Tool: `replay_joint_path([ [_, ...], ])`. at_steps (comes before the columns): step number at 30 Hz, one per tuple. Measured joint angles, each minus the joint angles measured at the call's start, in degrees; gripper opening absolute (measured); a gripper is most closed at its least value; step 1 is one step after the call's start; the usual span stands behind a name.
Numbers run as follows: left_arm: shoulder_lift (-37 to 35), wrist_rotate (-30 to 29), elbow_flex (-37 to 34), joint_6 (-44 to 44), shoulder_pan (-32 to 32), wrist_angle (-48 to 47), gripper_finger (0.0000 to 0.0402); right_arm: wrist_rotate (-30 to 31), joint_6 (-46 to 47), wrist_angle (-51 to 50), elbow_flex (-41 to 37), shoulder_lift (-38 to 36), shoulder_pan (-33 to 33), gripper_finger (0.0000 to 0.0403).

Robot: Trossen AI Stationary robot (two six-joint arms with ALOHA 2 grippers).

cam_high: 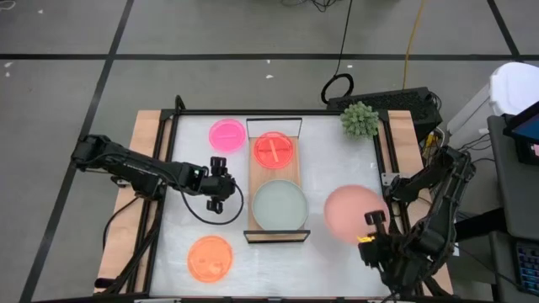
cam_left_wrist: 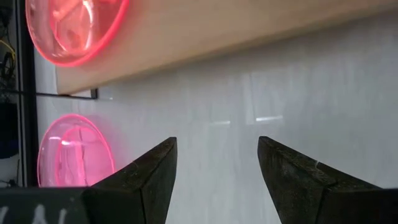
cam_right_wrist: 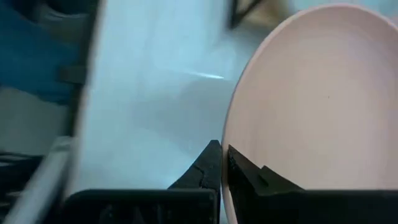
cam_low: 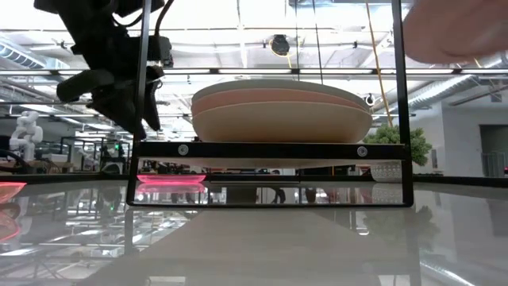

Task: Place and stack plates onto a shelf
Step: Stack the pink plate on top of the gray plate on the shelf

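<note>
Between the shelf [cam_high: 277,195] and the right table edge, the right gripper [cam_high: 371,229] pinches the rim of a dusty-pink plate [cam_high: 353,210], its fingers closed tight on the edge, the plate lifted off the table. Left of the shelf, the left gripper [cam_high: 216,183] hangs with its fingers [cam_left_wrist: 146,180] parted and nothing between them. On the board beside it lie a pale grey-green plate [cam_high: 280,204] atop a stack and a red-orange plate [cam_high: 274,150]. Just beyond the left gripper sits a hot-pink plate [cam_high: 226,134]; in front of it, an orange plate [cam_high: 210,257].
</note>
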Motion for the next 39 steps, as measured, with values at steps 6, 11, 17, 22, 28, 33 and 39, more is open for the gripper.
replay_joint_path([
  [6,0.0,-0.02,-1.68,-0.43,0.12,1.18,0.023,8.93,-10.74,-4.6,1.81,-0.04,-4.95,0.0],
  [11,0.0,-0.01,-2.35,-0.22,1.33,2.22,0.023,11.65,-23.9,-3.01,2.29,-0.04,-11.51,0.0],
  [17,0.0,-0.04,-2.5,0.03,3.61,2.55,0.023,11.52,-39.21,5.38,2.29,-0.04,-19.42,0.0],
  [22,0.0,-0.02,-2.5,0.08,5.51,2.57,0.023,7.36,-51.87,15.0,1.32,-0.04,-24.81,0.0],
  [28,0.0,-0.01,-2.5,0.08,7.19,2.64,0.023,1.2,-62.74,24.01,-3.73,-0.04,-30.02,0.0],
  [33,0.0,-0.02,-2.5,1.21,8.62,4.86,0.023,-3.4,-68.6,30.93,-8.69,-0.04,-32.87,0.0],
  [39,0.0,-0.01,-2.5,3.71,10.39,8.35,0.023,-7.34,-74.03,38.8,-14.58,-0.04,-35.33,0.0],
])
